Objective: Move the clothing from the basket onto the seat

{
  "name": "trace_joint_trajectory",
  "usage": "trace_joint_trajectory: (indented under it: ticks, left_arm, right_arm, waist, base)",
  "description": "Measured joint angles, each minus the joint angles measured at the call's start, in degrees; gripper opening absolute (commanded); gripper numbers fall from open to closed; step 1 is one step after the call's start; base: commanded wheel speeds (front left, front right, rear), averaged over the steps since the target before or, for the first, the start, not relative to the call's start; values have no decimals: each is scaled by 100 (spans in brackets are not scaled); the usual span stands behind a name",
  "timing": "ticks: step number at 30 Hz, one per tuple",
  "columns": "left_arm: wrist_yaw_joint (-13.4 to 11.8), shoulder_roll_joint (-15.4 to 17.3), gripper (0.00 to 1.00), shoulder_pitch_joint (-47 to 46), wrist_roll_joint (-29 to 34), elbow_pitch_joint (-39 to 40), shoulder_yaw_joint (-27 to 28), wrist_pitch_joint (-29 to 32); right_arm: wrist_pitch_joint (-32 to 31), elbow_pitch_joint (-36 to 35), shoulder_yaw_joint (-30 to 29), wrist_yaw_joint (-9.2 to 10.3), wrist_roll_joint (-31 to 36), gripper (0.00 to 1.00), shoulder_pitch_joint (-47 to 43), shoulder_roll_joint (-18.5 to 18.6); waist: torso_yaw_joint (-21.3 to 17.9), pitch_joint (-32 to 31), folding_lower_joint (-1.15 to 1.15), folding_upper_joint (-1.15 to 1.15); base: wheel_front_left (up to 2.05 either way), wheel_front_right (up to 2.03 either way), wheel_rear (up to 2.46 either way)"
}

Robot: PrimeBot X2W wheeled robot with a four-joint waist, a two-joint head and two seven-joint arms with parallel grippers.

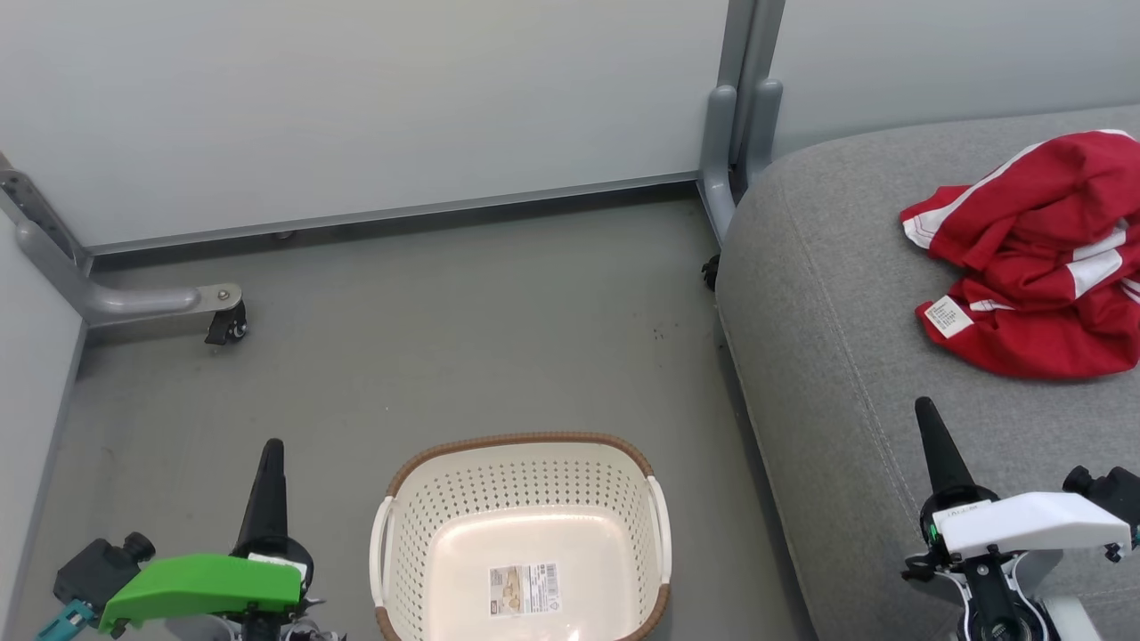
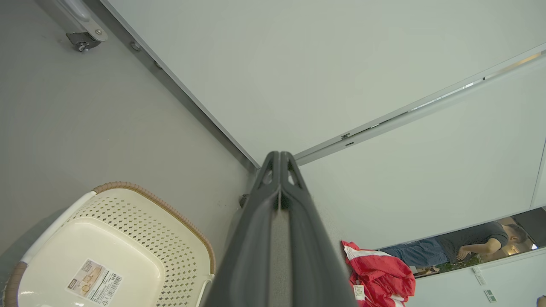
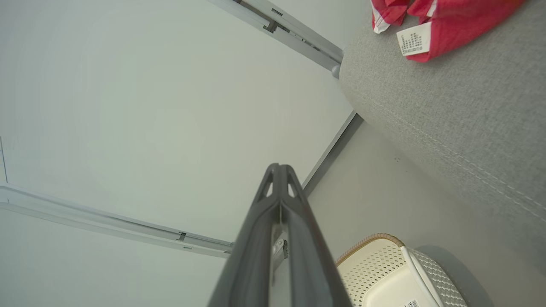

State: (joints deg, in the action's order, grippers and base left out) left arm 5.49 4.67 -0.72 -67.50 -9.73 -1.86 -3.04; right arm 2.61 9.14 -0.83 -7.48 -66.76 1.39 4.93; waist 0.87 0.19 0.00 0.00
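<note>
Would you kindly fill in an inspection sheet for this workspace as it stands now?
Surface: grey floor, faint dark specks.
Job's things: red garments with white stripes lie crumpled on the light-grey fabric seat; cream perforated plastic basket on the floor shows just a sticker inside.
Clutter: nothing seen.
Pincers: left pincer and right pincer both shut, holding nothing.
Cables: nothing seen.
Surroundings: pale partition panels, grey metal posts, a caster wheel; a person beyond the panels in the left wrist view.

We see soft red cloth clothing (image 1: 1042, 267) on the matt grey woven-fabric seat (image 1: 846, 356); the glossy cream plastic basket (image 1: 419, 534) has a paper sticker (image 1: 525, 589).
</note>
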Motion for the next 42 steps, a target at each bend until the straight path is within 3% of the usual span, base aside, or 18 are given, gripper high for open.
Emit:
trace_joint_trajectory:
  ticks: [42]
  left_arm:
    - [141,-3,0,-348,-1995,-323,431,558]
  right_arm:
    - [-563,359,-265,0,-2035,0,325,-43]
  waist:
    - [-62,-1,0,0]
  base:
    - [0,0,0]
